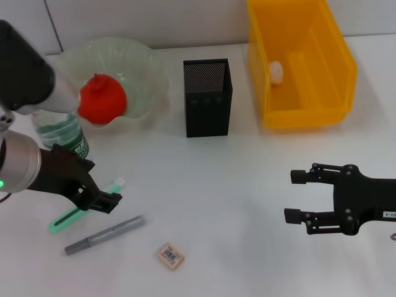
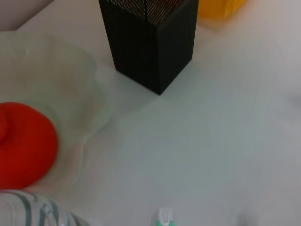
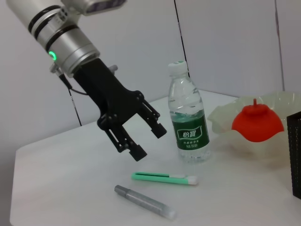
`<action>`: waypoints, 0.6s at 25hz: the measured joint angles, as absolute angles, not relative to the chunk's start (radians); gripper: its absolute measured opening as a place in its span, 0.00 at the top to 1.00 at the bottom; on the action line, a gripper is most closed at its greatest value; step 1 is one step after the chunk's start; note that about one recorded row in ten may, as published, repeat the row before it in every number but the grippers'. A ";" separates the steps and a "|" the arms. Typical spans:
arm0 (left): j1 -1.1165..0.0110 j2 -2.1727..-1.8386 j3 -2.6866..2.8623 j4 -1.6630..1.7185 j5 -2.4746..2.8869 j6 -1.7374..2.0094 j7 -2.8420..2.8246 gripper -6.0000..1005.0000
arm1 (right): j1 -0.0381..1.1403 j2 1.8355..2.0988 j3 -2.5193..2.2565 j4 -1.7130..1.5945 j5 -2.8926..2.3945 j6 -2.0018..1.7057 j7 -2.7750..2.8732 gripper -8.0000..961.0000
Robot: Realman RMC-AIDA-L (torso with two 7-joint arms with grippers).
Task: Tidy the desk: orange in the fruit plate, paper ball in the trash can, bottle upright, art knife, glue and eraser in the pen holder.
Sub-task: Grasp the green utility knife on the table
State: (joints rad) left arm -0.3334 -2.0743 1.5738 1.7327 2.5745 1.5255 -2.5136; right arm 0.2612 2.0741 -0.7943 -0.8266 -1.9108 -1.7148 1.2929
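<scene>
The orange [image 1: 102,99] lies in the pale-green fruit plate [image 1: 139,59]. The paper ball [image 1: 276,70] rests inside the yellow trash can [image 1: 303,105]. Beside the plate the bottle [image 1: 62,133] stands upright, partly behind my left arm. My left gripper [image 1: 108,201] hangs open just above the green art knife [image 1: 83,205], right next to the bottle [image 3: 188,117]. The grey glue stick [image 1: 105,235] and tan eraser [image 1: 171,256] lie on the table nearer the front. The black pen holder [image 1: 207,96] stands at centre. My right gripper [image 1: 297,197] is open over bare table at the right.
The white table [image 1: 235,185] runs to a wall behind the plate and bin. In the right wrist view the art knife [image 3: 164,177] and glue stick [image 3: 143,201] lie under the left gripper [image 3: 148,140].
</scene>
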 joint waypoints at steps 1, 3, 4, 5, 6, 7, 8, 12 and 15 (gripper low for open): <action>-0.353 -2.075 1.585 1.725 2.602 1.536 -2.527 0.21 | 0.261 2.075 -0.794 -0.825 -1.911 -1.715 1.293 0.16; -0.377 -2.075 1.595 1.708 2.631 1.542 -2.542 0.21 | 0.263 2.075 -0.794 -0.817 -1.911 -1.715 1.291 0.16; -0.390 -2.076 1.597 1.691 2.634 1.543 -2.549 0.21 | 0.265 2.075 -0.794 -0.811 -1.911 -1.715 1.289 0.16; -0.398 -2.076 1.598 1.680 2.636 1.544 -2.552 0.21 | 0.266 2.074 -0.794 -0.807 -1.911 -1.714 1.287 0.16; -0.410 -2.077 1.598 1.662 2.633 1.543 -2.555 0.21 | 0.267 2.074 -0.793 -0.805 -1.911 -1.714 1.287 0.16; -0.420 -2.078 1.599 1.647 2.631 1.540 -2.557 0.22 | 0.269 2.074 -0.793 -0.805 -1.912 -1.713 1.287 0.16; -0.429 -2.079 1.600 1.632 2.629 1.536 -2.559 0.22 | 0.271 2.074 -0.793 -0.804 -1.914 -1.712 1.286 0.16; -0.476 -2.080 1.603 1.558 2.622 1.512 -2.577 0.22 | 0.276 2.076 -0.799 -0.802 -1.919 -1.705 1.285 0.16; -0.509 -2.080 1.604 1.499 2.622 1.495 -2.579 0.22 | 0.282 2.076 -0.802 -0.794 -1.919 -1.703 1.285 0.16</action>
